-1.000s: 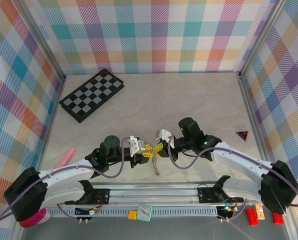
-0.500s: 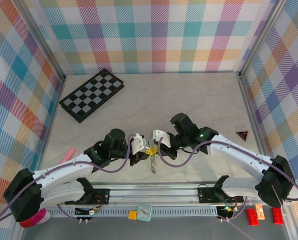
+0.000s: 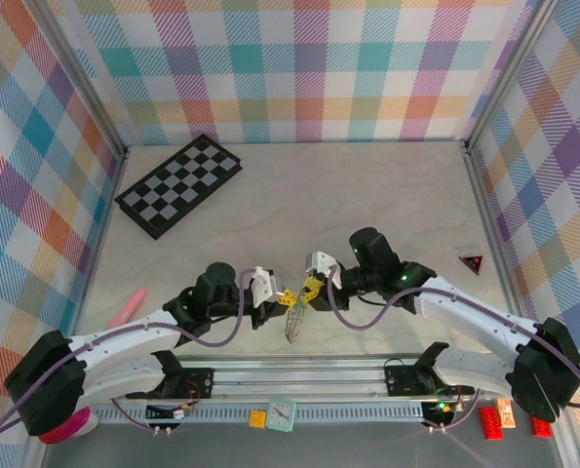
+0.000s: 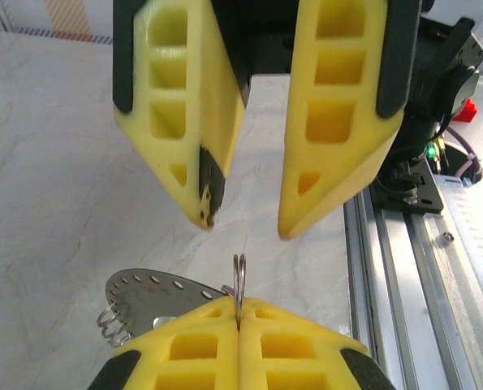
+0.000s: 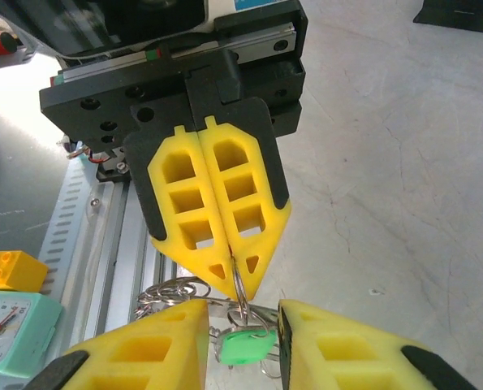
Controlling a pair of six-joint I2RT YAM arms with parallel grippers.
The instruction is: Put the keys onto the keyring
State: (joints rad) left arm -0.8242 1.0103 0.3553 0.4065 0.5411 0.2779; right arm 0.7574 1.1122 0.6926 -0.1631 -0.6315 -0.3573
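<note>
In the upper left of the overhead view, a black-and-grey folding chessboard [image 3: 177, 185] lay flat on the pale marbled bench [image 3: 387, 195], well apart from the work.

At lower centre my left fingers [image 4: 192, 345] were pressed fully together on the large grey metal keyring [image 3: 291, 324]. They pinched a thin wire loop of it edge-on, and the rest dangled below, clear of the bench. In the left wrist view a flat, perforated silver plate [image 4: 156, 294] with a small coil jutted out to the left of the pinch. I could not tell what it belonged to.

Just to the right, my right fingers [image 4: 338, 122] stood parted, tips pointing at the left pair, clamping nothing. In the right wrist view the mint-green plastic key head [image 5: 245, 345] hung in the gap between them. I could not tell whether it touched either finger.

I judged the bundle light, stiff and slippery, free to swing and to twist about so thin a pinch. The plastic head looked the best place to take a key, across its flat faces. The ring wanted holding close to where a key must thread on.

At the far right a small red triangular piece [image 3: 473, 262] sat on the bench.
</note>
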